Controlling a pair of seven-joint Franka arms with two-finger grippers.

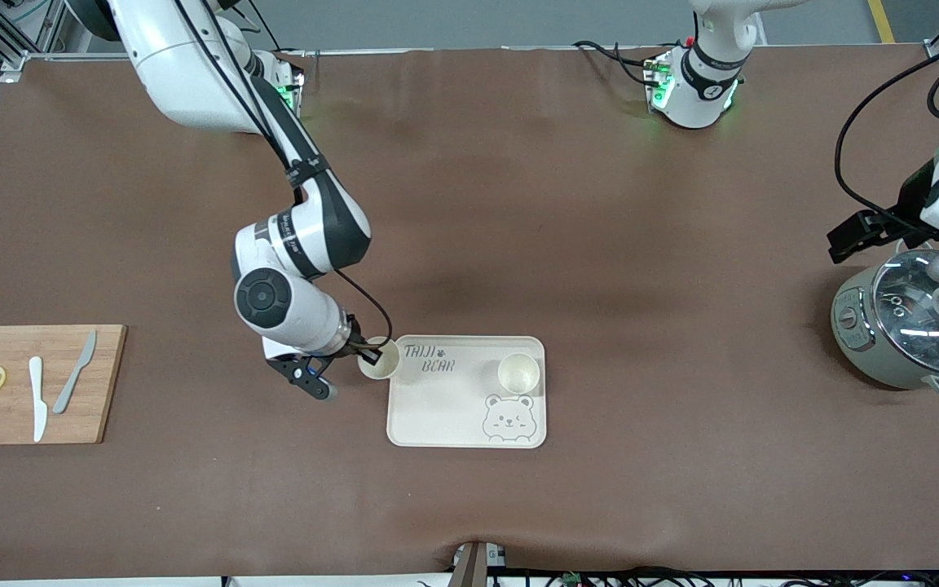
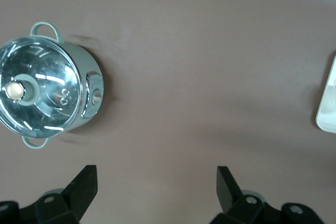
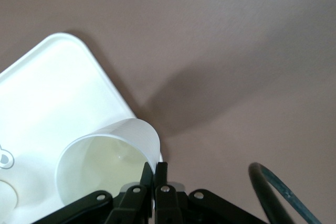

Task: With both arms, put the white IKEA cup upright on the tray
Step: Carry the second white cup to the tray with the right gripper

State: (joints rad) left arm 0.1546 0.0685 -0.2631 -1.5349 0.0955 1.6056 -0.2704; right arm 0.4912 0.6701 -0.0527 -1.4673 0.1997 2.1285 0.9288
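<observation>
A white cup (image 1: 378, 359) is held mouth up at the cream-white tray's (image 1: 445, 408) corner toward the right arm's end, next to the "TAIJI BEAR" lettering. My right gripper (image 1: 362, 353) is shut on its rim. In the right wrist view the fingertips (image 3: 155, 174) pinch the cup's wall (image 3: 105, 161) over the tray's edge (image 3: 52, 87). I cannot tell whether the cup rests on the tray. A second white cup (image 1: 518, 372) stands upright on the tray above the bear face. My left gripper (image 1: 848, 240) (image 2: 156, 170) is open and empty, high beside the pot, and is moving.
A grey pot with a glass lid (image 1: 914, 326) (image 2: 42, 93) stands at the left arm's end. A wooden cutting board (image 1: 103, 383) with two lemon slices, a white knife and a grey knife lies at the right arm's end.
</observation>
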